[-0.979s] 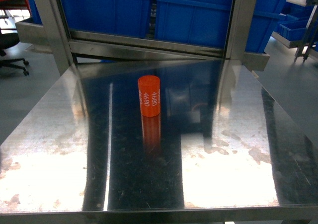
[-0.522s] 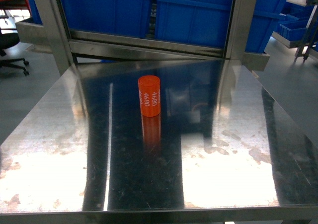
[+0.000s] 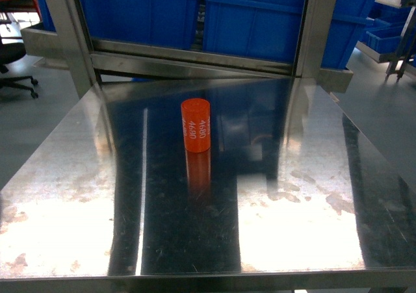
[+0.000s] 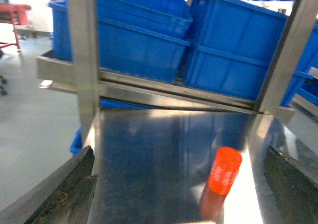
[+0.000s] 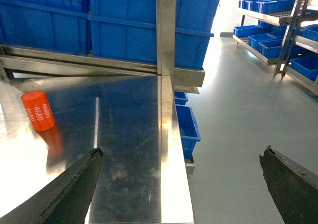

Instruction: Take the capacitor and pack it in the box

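Presently, capacitor (orange, marked 4680) stands upright on steel table; both grippers' jaws spread wide, holding nothing.

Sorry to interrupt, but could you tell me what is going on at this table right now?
Nothing is being handled yet. A small orange cylinder printed "4680" stands upright by itself on the shiny steel table, in front of large blue plastic bins. Both grippers are open and empty: the left gripper faces the cylinder, while the right gripper hangs over the table's right edge. No packing box is in view.
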Controlling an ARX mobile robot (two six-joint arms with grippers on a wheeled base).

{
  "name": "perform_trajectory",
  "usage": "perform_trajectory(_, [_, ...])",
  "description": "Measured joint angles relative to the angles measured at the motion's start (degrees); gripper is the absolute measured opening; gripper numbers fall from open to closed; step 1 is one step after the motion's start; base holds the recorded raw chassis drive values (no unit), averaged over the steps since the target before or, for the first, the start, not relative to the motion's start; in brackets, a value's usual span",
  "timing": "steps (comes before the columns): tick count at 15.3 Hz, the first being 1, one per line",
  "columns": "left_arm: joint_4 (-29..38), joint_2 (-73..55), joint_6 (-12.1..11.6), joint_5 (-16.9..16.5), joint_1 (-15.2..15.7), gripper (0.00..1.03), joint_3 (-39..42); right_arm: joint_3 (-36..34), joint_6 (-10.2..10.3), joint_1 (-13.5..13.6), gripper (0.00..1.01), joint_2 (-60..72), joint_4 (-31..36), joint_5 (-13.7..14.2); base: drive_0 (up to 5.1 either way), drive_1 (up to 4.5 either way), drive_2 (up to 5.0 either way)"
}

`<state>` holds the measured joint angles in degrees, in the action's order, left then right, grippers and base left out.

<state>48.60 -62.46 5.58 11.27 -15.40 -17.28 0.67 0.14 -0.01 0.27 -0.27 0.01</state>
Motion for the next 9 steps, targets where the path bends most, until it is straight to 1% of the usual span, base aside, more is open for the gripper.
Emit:
perform_trajectory(1, [2.6, -11.76, 0.28, -1.07, -1.81, 0.98, -6.45, 0.0, 0.0, 0.0, 0.98, 0.0, 0.0, 0.0, 0.0, 0.0, 0.0])
perform_trajectory(2, [0.24, -21.22, 1.66, -2.16, -2.75, 0.98, -12.85, 0.0, 0.0, 0.0, 0.98, 0.0, -0.04, 0.0, 0.0, 0.0, 0.0])
perform_trajectory(3, [-1.73, -29.83, 2.1, -2.75, -3.72, 0.98, -19.34, 0.0, 0.0, 0.0, 0.98, 0.0, -0.02, 0.0, 0.0, 0.0, 0.0])
perform_trajectory(4, [-2.8, -36.5, 2.01, -2.51, -4.59, 0.98, -25.31, 0.0, 0.0, 0.0, 0.98, 0.0, -0.02, 0.0, 0.0, 0.0, 0.0])
perform_trajectory(7, [-6.73, -49.03, 1.97, -2.43, -6.75, 0.98, -39.19, 0.0, 0.0, 0.0, 0.98, 0.0, -0.02, 0.0, 0.0, 0.0, 0.0])
perform_trajectory(9, [-7.98, -54.73, 1.68, -2.19, -7.8, 0.98, -44.54, 0.0, 0.0, 0.0, 0.98, 0.0, -0.02, 0.0, 0.0, 0.0, 0.0])
